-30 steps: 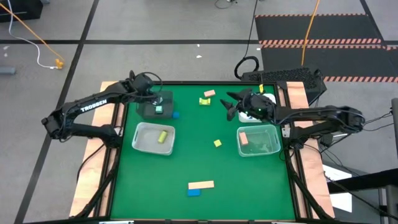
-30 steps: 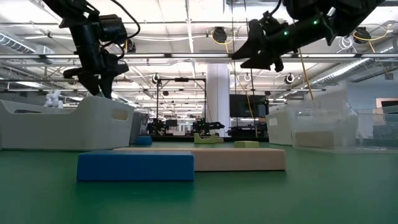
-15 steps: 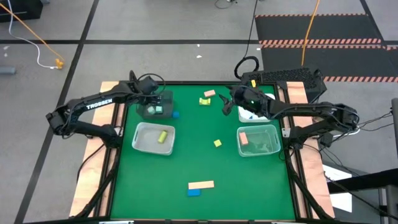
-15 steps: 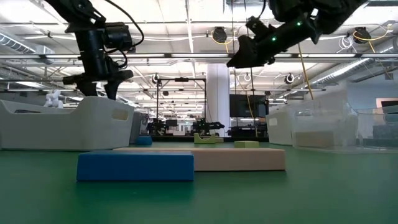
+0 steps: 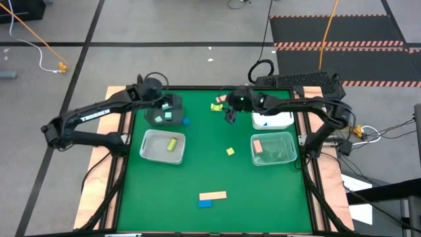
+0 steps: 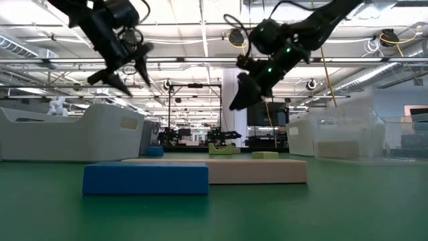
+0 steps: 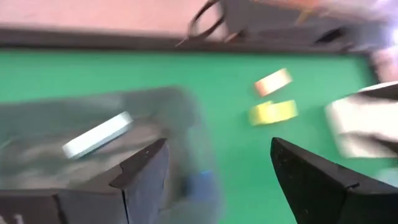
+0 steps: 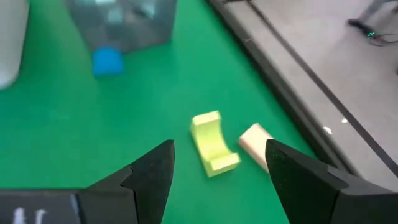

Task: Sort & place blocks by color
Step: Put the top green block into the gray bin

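From high up, I see my right fingers out over the far middle of the green surface. The yellow-green block lies just past them, toward the far edge, and a tan block sits right behind it. My right arm is much nearer to these two than my left. My left fingers hang over the dark grey bin, where a mint block lies inside. A small blue block sits just beside that bin.

From the low view, both arms are up in the air. The left fingers are spread apart with nothing between them. Close to the camera lie a blue bar and a tan bar, touching.

From my left wrist, the fingers are apart and empty, and the mint block rests in the bin below.

From my right wrist, the fingers are apart and empty too. The yellow-green block lies straight ahead in the gap between them. It has a scooped, arch-like shape, and its long side points mostly away from me. The tan block is just beside it, maybe touching. I think I need to reach forward and down to get it.
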Action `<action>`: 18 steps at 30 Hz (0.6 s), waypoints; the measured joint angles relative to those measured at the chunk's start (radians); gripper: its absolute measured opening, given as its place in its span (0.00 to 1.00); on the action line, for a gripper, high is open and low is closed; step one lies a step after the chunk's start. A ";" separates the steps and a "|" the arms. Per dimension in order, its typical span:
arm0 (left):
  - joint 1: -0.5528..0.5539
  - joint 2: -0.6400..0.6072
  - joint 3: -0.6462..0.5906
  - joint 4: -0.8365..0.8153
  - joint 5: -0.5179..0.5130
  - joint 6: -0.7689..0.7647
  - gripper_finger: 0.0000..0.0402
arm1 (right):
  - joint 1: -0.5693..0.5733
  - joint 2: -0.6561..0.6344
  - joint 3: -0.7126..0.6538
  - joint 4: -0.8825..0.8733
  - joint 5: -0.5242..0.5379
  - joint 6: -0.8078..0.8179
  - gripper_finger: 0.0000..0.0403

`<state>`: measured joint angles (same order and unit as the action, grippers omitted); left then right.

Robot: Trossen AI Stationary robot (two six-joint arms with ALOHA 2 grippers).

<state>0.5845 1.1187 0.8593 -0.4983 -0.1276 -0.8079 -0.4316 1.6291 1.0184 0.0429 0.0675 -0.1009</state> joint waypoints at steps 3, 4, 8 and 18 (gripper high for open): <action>-0.027 -0.046 0.000 0.065 0.003 -0.003 0.68 | 0.000 0.063 0.018 0.028 -0.020 -0.053 0.60; -0.037 -0.061 0.000 0.089 0.004 -0.002 0.68 | 0.000 0.081 0.018 0.036 -0.020 -0.069 0.60; -0.071 -0.123 0.000 0.145 0.003 -0.002 0.68 | -0.008 0.147 0.018 0.090 -0.020 -0.105 0.60; -0.115 -0.206 0.000 0.179 -0.005 0.001 0.69 | -0.041 0.266 0.018 0.215 -0.021 -0.147 0.60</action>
<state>0.4690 0.9129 0.8597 -0.3197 -0.1322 -0.8074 -0.4727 1.8953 1.0367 0.2577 0.0460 -0.2478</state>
